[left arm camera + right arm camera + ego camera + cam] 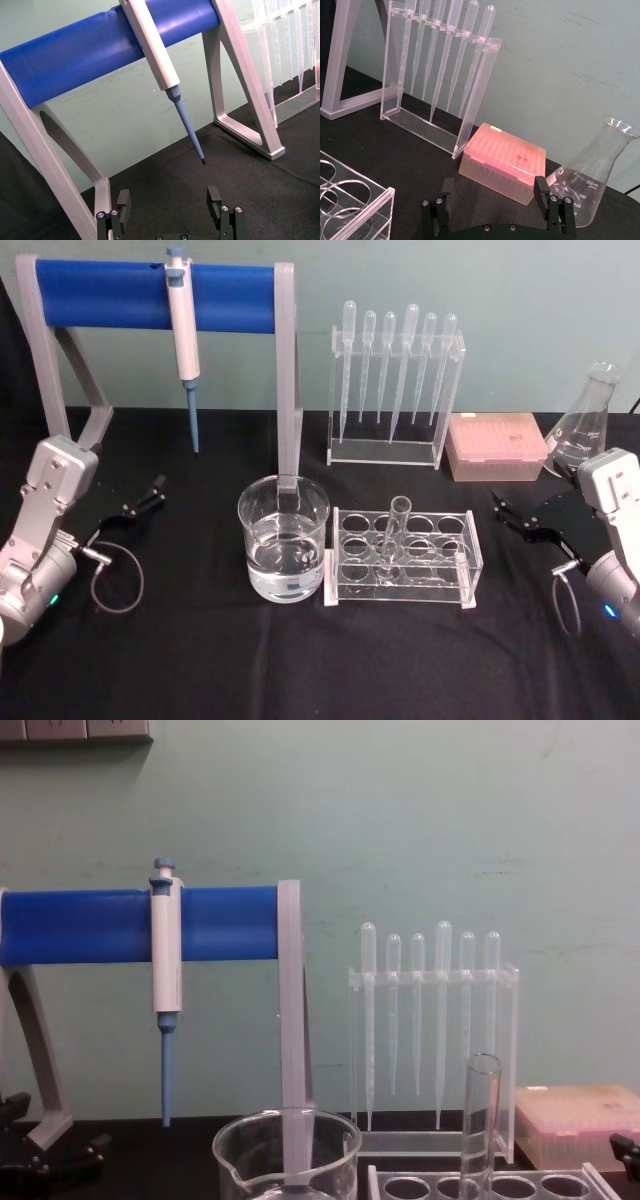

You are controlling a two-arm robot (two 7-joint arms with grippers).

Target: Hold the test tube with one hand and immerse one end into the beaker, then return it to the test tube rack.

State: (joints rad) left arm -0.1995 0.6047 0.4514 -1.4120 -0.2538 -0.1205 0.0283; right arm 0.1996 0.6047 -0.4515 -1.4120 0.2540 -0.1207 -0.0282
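The chest view's lower edge cuts off the beaker (250,1160), the test tube (481,1120) and its rack (385,1182).

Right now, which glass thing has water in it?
The wide beaker left of the rack, about half full of clear liquid. The test tube and the cone-shaped flask look empty.

Soft, even light from above fills the scene. The pale green wall (450,820) reads bright, while the black worktop (200,660) soaks up light, so cast shadows barely register on it. Small white glints sit on the rim and water surface of the beaker (284,540), and on the flask (585,420) far right. A broad sheen runs along the blue bar (90,55) far left.
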